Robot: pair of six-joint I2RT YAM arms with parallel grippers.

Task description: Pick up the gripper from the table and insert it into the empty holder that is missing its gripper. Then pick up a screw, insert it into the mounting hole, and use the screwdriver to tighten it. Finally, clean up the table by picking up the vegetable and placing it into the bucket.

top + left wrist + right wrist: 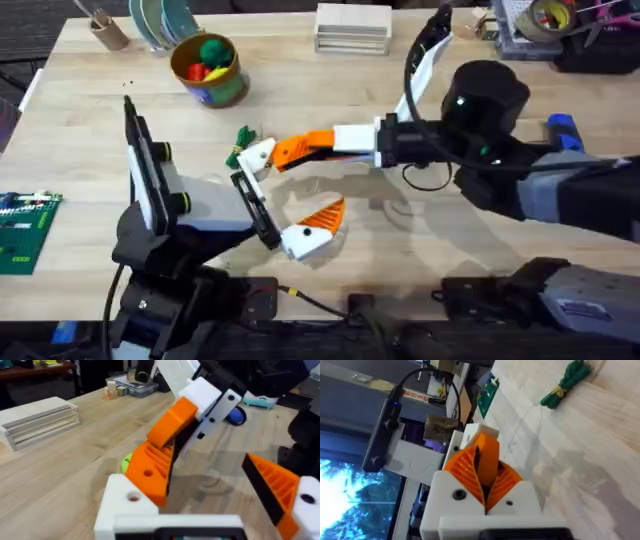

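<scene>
While clamped in the right gripper (300, 148), the gripper (288, 152) was pressed against the spread left gripper (282, 195)'s far holder (258, 155).

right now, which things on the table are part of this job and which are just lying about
For the job: orange gripper, white holder, blue screwdriver, green vegetable, bucket.

Lying about: slatted white block, tape roll, green circuit board.
</scene>
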